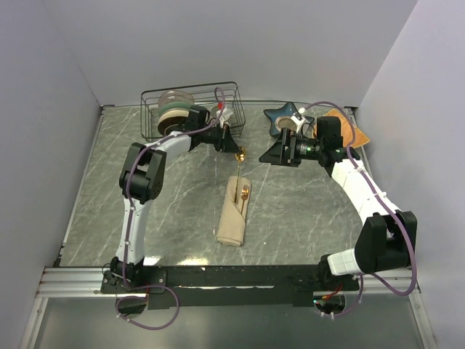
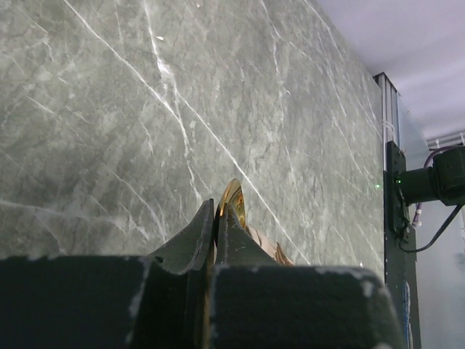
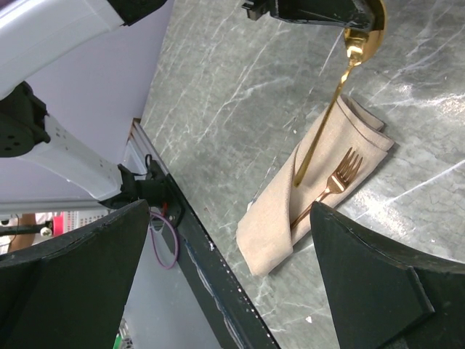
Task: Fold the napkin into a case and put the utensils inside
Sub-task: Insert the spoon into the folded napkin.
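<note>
The grey-green marble-veined table (image 1: 174,189) is hard and smooth. At its middle lies the case (image 1: 232,222), a long, narrow pouch of soft, matte beige cloth. Its long axis runs far to near, slanting a little left at the near end.

The left gripper (image 1: 234,145) hangs just beyond the case's far end, clamped shut on the bowl of the spoon (image 3: 327,116). The spoon is thin, polished gold metal. Its handle slopes down and toward the near side, almost in line with the case, and its tip meets the diagonal pocket edge. Whether the tip is under the cloth yet I cannot tell.

The fork (image 3: 345,169), of the same shiny gold, already sits in the pocket on the right, with its tines showing at the far end.

The right gripper (image 1: 270,156) stands spread wide and empty, off to the far right of the case. The left arm is plainly the nearer one, and the coming slide probably follows the handle's axis into the pocket beside the fork.
</note>
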